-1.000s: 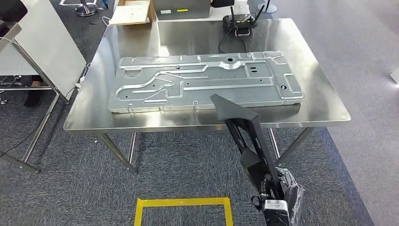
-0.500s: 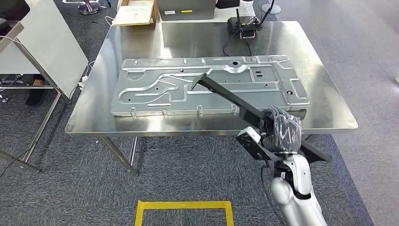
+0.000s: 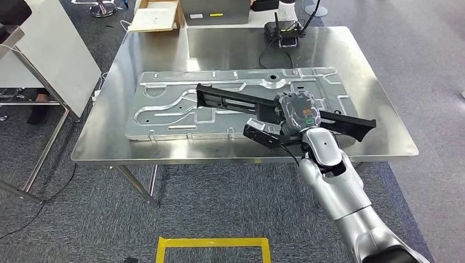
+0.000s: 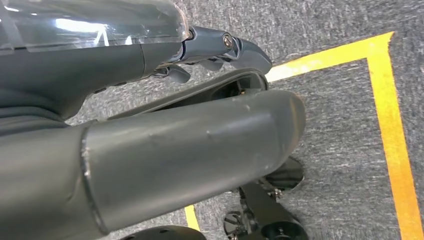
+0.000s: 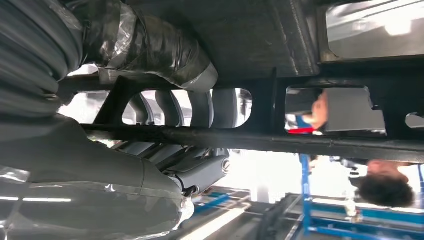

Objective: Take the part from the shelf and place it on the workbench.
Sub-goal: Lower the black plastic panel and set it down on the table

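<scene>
- The black part, earlier hanging low in front of the surface, now lies level over the stamped metal panel, reaching out to both sides of the right hand.
- The right hand's fingers are clamped round it; whether the part touches the panel is unclear.
- The left hand hangs over the carpet beside yellow floor tape, fingers curled in, holding nothing.

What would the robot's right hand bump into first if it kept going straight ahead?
Probably the big metal panel on the table: the right hand, holding the black part, hangs right above it. Depth is uncertain.
</scene>
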You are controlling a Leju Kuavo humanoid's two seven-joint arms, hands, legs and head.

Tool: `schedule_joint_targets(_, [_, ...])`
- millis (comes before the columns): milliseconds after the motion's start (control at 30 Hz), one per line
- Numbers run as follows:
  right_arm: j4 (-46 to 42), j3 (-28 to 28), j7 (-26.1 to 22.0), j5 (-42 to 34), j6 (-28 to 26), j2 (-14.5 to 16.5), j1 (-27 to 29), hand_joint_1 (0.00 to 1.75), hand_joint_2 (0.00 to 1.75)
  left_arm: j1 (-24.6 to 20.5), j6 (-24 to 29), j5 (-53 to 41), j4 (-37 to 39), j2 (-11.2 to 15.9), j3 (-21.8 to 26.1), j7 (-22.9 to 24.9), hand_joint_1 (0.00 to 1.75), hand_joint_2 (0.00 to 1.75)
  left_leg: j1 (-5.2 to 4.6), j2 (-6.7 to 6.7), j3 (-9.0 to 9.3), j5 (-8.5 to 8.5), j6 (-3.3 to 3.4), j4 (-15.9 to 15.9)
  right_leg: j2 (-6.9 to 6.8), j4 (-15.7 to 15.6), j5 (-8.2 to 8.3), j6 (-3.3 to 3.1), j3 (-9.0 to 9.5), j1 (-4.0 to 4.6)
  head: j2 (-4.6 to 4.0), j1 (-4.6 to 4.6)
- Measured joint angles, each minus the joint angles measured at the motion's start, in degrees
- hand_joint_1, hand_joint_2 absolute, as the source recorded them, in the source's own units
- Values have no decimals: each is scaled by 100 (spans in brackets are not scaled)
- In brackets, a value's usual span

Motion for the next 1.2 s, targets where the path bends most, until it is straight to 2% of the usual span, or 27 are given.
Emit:
schedule_joint_targets(67, [69, 83, 20, -4, 119, 15, -217, 175, 175, -8, -14, 8, 0, -4, -14, -1, 0, 0, 29, -12, 26, -6, 48, -64, -7, 20, -44, 56, -14, -3, 1, 0])
schedule_joint_targets(100, [100, 117, 35, -11, 167, 20, -319, 175, 175, -10, -19, 13, 0, -5, -22, -3, 0, 0, 45, -14, 48, 0, 79, -95, -5, 126, -119, 82, -59, -5, 1, 2])
schedule_joint_targets(133, [134, 148, 49, -19, 211, 21, -416, 175, 175, -15, -21, 20, 0, -7, -31, -5, 0, 0, 59, -13, 71, 3, 109, -122, 0, 350, -243, 105, -165, -10, 1, 5])
schedule_joint_targets(200, [230, 218, 72, -37, 288, 18, -571, 175, 175, -28, -23, 32, 0, -7, -46, -7, 0, 0, 55, -14, 89, -14, 155, -127, 6, 1086, -553, 146, -557, -27, 0, 9])
schedule_joint_targets(233, [287, 252, 77, -43, 326, 13, -616, 175, 175, -32, -23, 38, 0, -7, -50, -6, 0, 0, 54, -19, 97, -28, 166, -121, 7, 1418, -640, 163, -757, -33, 0, 9])
schedule_joint_targets(267, [346, 284, 80, -50, 356, 5, -642, 175, 175, -31, -23, 43, 0, -7, -56, -5, 0, 0, 53, -29, 109, -45, 170, -113, 6, 1589, -623, 173, -885, -37, 1, 9])
schedule_joint_targets(300, [406, 310, 82, -55, 383, -4, -659, 175, 175, -29, -23, 49, 0, -7, -65, -2, 0, 0, 53, -43, 126, -65, 166, -101, 6, 1537, -489, 173, -906, -38, 2, 9])
schedule_joint_targets(367, [528, 352, 59, -78, 411, -22, -703, 175, 175, -25, -26, 68, 1, -8, -91, 2, 0, 0, 52, -70, 172, -121, 141, -71, 7, 845, -4, 135, -658, -33, 0, 10])
schedule_joint_targets(400, [596, 369, 33, -94, 417, -28, -732, 175, 175, -29, -33, 81, 2, -10, -104, 1, 0, 0, 42, -78, 182, -145, 122, -56, 10, 483, 176, 104, -507, -17, 0, 9])
schedule_joint_targets(433, [665, 389, -3, -109, 424, -34, -760, 175, 175, -33, -46, 94, 3, -12, -112, -4, 0, 0, 35, -83, 182, -160, 99, -45, 13, 205, 277, 69, -391, 1, 0, 8])
schedule_joint_targets(500, [812, 444, -78, -128, 444, -46, -789, 175, 175, -39, -79, 121, 5, -15, -121, -20, 0, 0, 25, -83, 173, -169, 48, -52, 20, 54, 262, 16, -326, 34, 1, 6])
schedule_joint_targets(600, [1000, 507, -151, -140, 457, -80, -782, 175, 175, -36, -105, 153, 6, -13, -128, -32, 0, 0, 19, -73, 153, -251, -36, 24, 13, -33, 252, -69, -260, -17, 0, 5])
schedule_joint_targets(667, [1106, 544, -174, -142, 451, -93, -776, 175, 175, -35, -110, 161, 7, -11, -129, -29, 0, 0, 38, -44, -97, -498, -76, 537, 3, -74, 245, -125, -197, -44, 1, 2])
schedule_joint_targets(733, [1223, 585, -200, -147, 424, -99, -753, 175, 175, -32, -113, 171, 7, -8, -129, -13, 0, 0, 52, -23, -526, -770, -107, 1315, 7, -73, 213, -147, -161, -41, 1, 1])
schedule_joint_targets(767, [1274, 597, -213, -151, 403, -102, -743, 175, 175, -26, -112, 179, 7, -7, -129, -1, 0, 0, 55, -19, -684, -794, -116, 1554, 11, -69, 191, -147, -137, -39, 1, 1])
schedule_joint_targets(800, [1313, 600, -223, -155, 383, -105, -737, 175, 175, -19, -111, 187, 7, -5, -129, 7, 0, 0, 56, -17, -737, -702, -118, 1579, 15, -65, 163, -140, -104, -38, 0, 1])
schedule_joint_targets(833, [1347, 601, -229, -158, 367, -109, -740, 175, 175, -13, -108, 195, 7, -4, -129, 13, 0, 0, 57, -14, -661, -503, -110, 1361, 19, -61, 129, -130, -58, -39, 0, 1])
schedule_joint_targets(867, [1376, 602, -232, -158, 362, -111, -744, 175, 175, -10, -103, 201, 7, -2, -129, 15, 0, 0, 57, -9, -489, -254, -95, 969, 22, -57, 92, -116, -6, -39, 0, 2])
schedule_joint_targets(933, [1424, 603, -233, -158, 361, -121, -754, 175, 175, -17, -95, 208, 7, 0, -130, 15, 0, 0, 41, -1, -133, 28, -50, 225, 31, -49, 22, -66, 64, -23, -1, 3])
schedule_joint_targets(1000, [1451, 603, -233, -160, 362, -135, -769, 175, 175, -24, -90, 211, 7, 0, -131, 16, 0, 0, 21, -5, -11, 14, 1, -35, 44, -45, 1, 2, 80, 0, 0, 3])
schedule_joint_targets(1100, [1475, 603, -234, -164, 361, -167, -783, 175, 175, -19, -86, 213, 7, -2, -132, 18, 0, 0, 34, -9, 60, -10, 108, -90, 45, 53, -27, 83, 72, 1, 0, 4])
schedule_joint_targets(1133, [1486, 603, -235, -167, 362, -181, -785, 175, 175, -20, -86, 213, 7, -3, -133, 18, 0, 0, 39, -9, 97, -20, 143, -103, 43, 210, -110, 103, -1, -4, 0, 4])
schedule_joint_targets(1200, [1510, 606, -237, -173, 364, -204, -782, 175, 175, -24, -85, 214, 7, -4, -133, 17, 0, 0, 36, -7, 139, -45, 195, -117, 38, 821, -399, 143, -343, -16, 0, 6])
